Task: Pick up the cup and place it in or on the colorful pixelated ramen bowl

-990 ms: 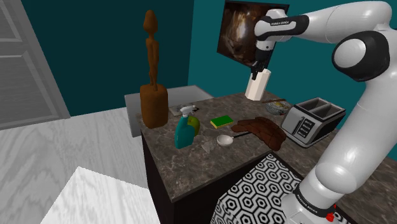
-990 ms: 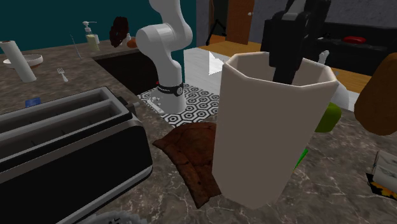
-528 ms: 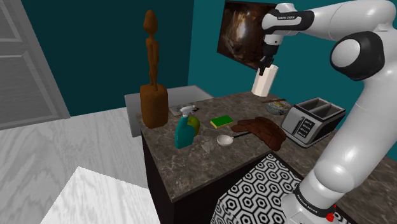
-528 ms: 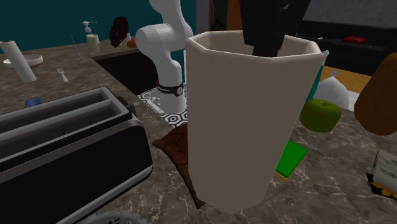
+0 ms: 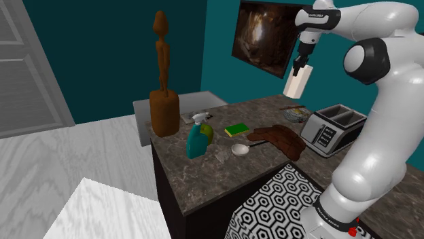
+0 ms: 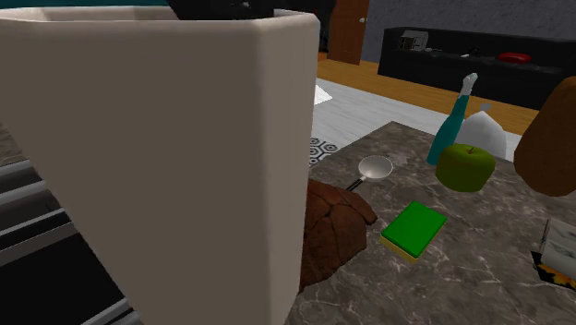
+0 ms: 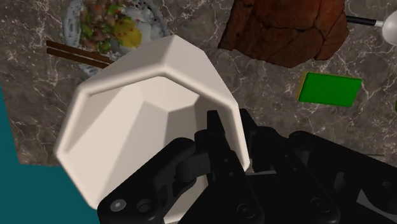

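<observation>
- The end effector point(image 7: 230, 137) is clamped on the cup point(image 7: 146, 121). One finger is inside the mouth and the other outside, with the white wall pinched between them at the rim.
- The cup hangs off the end effector on the side toward the bowl point(image 7: 114, 25). Its mouth is up and its long axis is close to upright, with a slight lean. In the shoulder view it is in the air above the bowl, clear of the surface point(image 5: 204, 178).
- Seen from the wrist, the bowl, with its bright speckled filling, lies below and just past the cup's far rim. The cup hides part of the bowl's edge, so the two overlap along the line of sight but are well apart in height.
- My reading is that the cup is almost over the bowl but not centred on it, its body sitting off the bowl's middle toward the end effector. The coming move seems to call for a short shift toward the bowl's middle, then a straight lowering.
- The chopsticks point(image 7: 76, 54) lie at the bowl's edge on the side nearest the cup. A cup base coming down there could land on them and tip.
- The toaster point(image 5: 333, 129) stands just beside the bowl, toward the arm's stand.
- The brown lump point(image 7: 286, 32) lies near the bowl, and the green sponge point(image 7: 331, 89) lies beyond the lump, farther from the bowl.
</observation>
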`<act>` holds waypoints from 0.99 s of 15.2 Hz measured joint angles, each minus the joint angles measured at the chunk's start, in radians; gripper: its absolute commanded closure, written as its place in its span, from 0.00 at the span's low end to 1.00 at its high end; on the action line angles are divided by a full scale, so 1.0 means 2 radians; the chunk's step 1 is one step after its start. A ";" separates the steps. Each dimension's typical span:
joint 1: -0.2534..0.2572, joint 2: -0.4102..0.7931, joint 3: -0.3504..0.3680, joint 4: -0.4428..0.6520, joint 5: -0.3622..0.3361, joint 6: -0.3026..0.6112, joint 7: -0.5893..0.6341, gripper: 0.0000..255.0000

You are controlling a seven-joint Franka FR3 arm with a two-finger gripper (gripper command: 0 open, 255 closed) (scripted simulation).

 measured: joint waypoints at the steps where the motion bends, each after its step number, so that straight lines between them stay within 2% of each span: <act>1: -0.009 0.005 -0.005 0.005 0.003 -0.001 -0.013 1.00; 6: -0.062 0.053 -0.023 0.088 0.031 -0.042 -0.073 1.00; 8: -0.096 0.091 -0.027 0.146 0.052 -0.066 -0.100 1.00; 10: -0.102 0.096 -0.028 0.146 0.055 -0.063 -0.107 1.00; 15: -0.093 0.084 -0.029 0.097 0.049 -0.025 -0.108 1.00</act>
